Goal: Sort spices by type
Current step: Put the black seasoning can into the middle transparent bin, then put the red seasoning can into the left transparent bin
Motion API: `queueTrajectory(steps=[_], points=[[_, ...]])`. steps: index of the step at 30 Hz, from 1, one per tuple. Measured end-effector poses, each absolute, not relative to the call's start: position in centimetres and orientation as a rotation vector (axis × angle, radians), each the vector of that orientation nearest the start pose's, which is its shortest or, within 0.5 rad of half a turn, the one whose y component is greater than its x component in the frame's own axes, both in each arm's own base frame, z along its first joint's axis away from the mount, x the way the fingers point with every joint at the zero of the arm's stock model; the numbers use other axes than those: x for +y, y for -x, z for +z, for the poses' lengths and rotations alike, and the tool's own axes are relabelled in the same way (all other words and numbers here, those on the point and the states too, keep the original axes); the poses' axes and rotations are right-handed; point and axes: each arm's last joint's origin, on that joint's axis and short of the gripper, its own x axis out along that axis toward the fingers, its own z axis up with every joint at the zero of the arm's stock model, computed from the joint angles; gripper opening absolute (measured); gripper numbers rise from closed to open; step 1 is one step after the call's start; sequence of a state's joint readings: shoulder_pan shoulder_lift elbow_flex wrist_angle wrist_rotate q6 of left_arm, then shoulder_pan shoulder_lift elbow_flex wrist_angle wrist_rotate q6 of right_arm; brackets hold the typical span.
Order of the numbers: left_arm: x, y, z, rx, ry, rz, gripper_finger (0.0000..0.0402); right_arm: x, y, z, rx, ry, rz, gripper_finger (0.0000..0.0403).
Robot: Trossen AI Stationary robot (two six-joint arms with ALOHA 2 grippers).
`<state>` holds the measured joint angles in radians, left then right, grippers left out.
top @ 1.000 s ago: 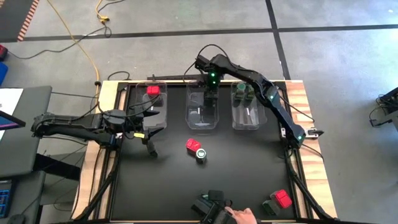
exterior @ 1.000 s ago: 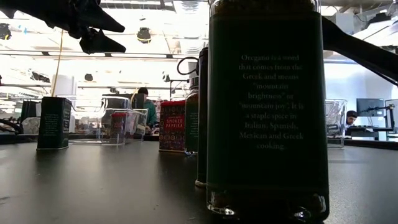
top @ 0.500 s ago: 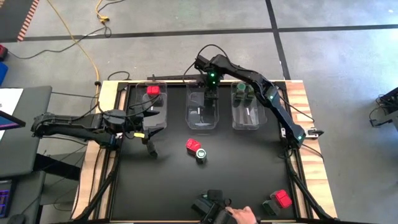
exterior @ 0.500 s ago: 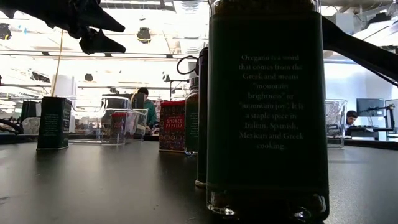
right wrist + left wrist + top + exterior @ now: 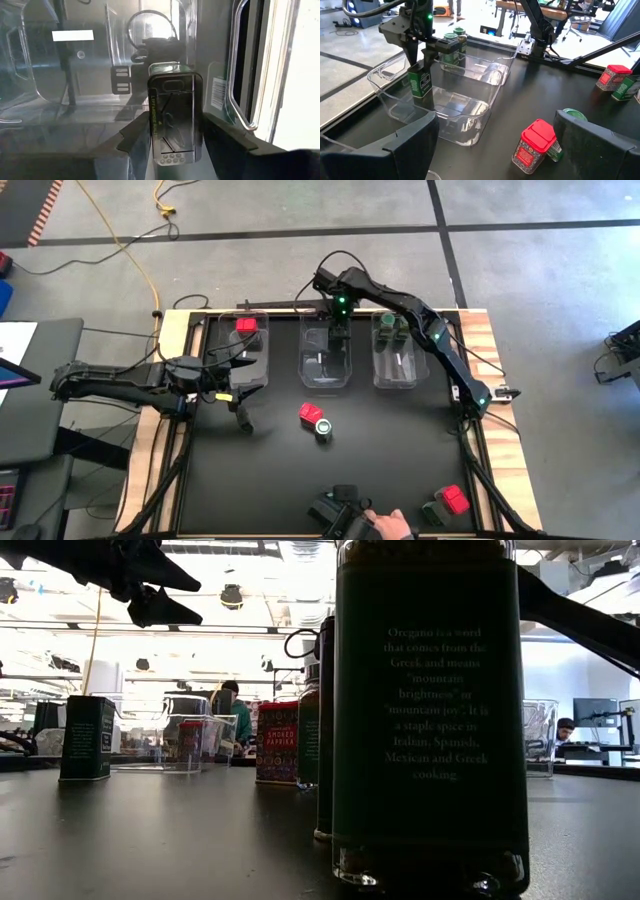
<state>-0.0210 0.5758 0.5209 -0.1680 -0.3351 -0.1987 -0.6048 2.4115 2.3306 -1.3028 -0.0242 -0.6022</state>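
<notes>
Black surface (image 5: 280, 480) carries three clear bins in a row along its far edge. Taking the middle bin (image 5: 325, 358) as the landmark: the bin to its left (image 5: 243, 350) holds one red-topped spice box (image 5: 246, 325), and the bin to its right (image 5: 394, 352) holds two green-lidded jars (image 5: 388, 328) at its far end. The middle bin itself takes in a dark rectangular tin (image 5: 420, 82), held upright inside it.

The right arm reaches from the surface's right edge across the right bin and bends down into the middle bin's far end. Its right gripper (image 5: 172, 145) is closed narrow on the dark tin, one finger on each side.

The left arm lies stretched in from the surface's left side, in front of the left bin. Its left gripper (image 5: 240, 412) is spread wide and holds nothing.

In front of the middle bin, near the centre of the surface, a red-topped box (image 5: 310, 413) lies touching a green-lidded jar (image 5: 323, 429). Well in front of the right bin, at the near edge, sit another red-topped box (image 5: 455, 499) and a dark tin (image 5: 433, 514) just beside it. A person's hand (image 5: 392, 526) rests at the near edge among more dark containers (image 5: 338, 510).
</notes>
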Motion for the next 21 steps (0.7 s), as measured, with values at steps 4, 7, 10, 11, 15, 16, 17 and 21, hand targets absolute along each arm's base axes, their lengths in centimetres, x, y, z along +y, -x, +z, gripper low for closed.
queueTrajectory(steps=[4,7,10,11,15,16,17,21], points=[[0.7,-13.9,27.3,0.188,0.156,0.333,0.0376,-27.5,-39.8,22.5,1.4,0.067,-0.067,0.0223],[0.7,-13.9,27.3,0.189,0.153,0.333,0.0376,-27.5,-39.8,22.5,1.4,0.067,-0.067,0.0236],[0.7,-13.9,27.3,0.189,0.151,0.333,0.0376,-27.5,-39.9,22.5,1.393,0.07,-0.07,0.0243],[0.7,-13.9,27.3,0.189,0.151,0.333,0.0376,-27.5,-39.9,22.6,1.389,0.072,-0.073,0.0244],[0.7,-13.9,27.3,0.19,0.15,0.333,0.0376,-27.8,-39.8,23.5,1.359,0.084,-0.093,0.0244],[0.7,-13.9,27.3,0.189,0.15,0.333,0.0376,-27.8,-39.7,23.9,1.35,0.087,-0.099,0.0244],[0.7,-13.9,27.3,0.19,0.15,0.333,0.0376,-27.8,-39.6,24.2,1.344,0.09,-0.103,0.0244],[0.7,-13.9,27.2,0.193,0.149,0.334,0.0376,-27.7,-39.0,26.0,1.307,0.081,-0.142,0.0244]])
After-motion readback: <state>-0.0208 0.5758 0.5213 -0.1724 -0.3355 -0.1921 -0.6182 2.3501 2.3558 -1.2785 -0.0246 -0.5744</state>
